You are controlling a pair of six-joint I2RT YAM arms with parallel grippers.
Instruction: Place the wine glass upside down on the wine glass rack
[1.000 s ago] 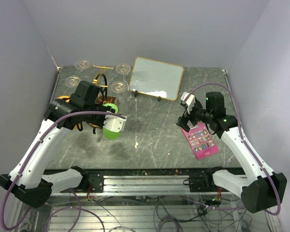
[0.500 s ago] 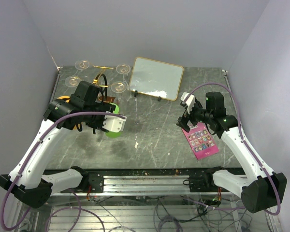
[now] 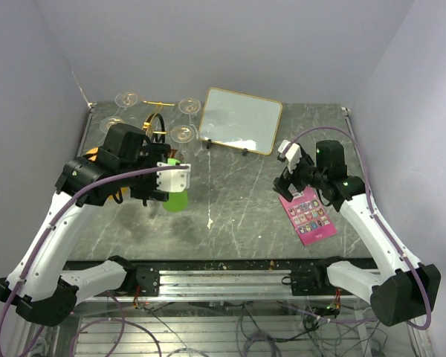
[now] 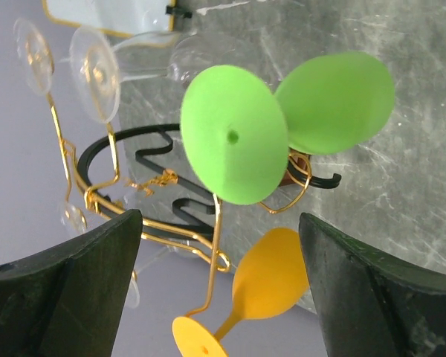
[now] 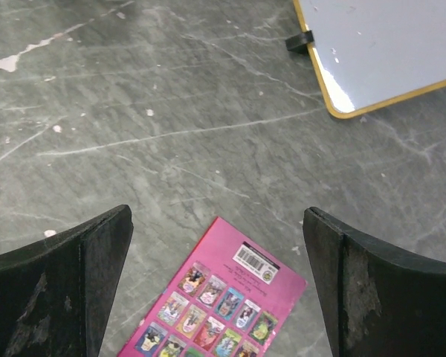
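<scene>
A green wine glass [image 4: 234, 134] hangs upside down on a curled arm of the gold wire wine glass rack [image 4: 216, 212], its bowl [image 3: 177, 199] towards the table. My left gripper [image 4: 219, 223] is open just behind the glass foot and holds nothing; from above this gripper [image 3: 172, 178] is over the bowl. An orange wine glass [image 4: 271, 282] also hangs on the rack, closer to me. Four clear glasses [image 4: 97, 74] hang on the rack, two on each side. My right gripper [image 5: 217, 216] is open and empty above a pink booklet [image 5: 223, 297].
A gold-framed white board [image 3: 241, 120] stands at the back centre, right of the rack [image 3: 157, 123]. The pink booklet [image 3: 308, 216] lies flat on the right, under the right gripper [image 3: 285, 172]. Walls close in the table on three sides.
The left gripper has opened and let go of the green glass. It has drawn back a little to the left, and the glass stays on the rack. The right arm has not moved.
</scene>
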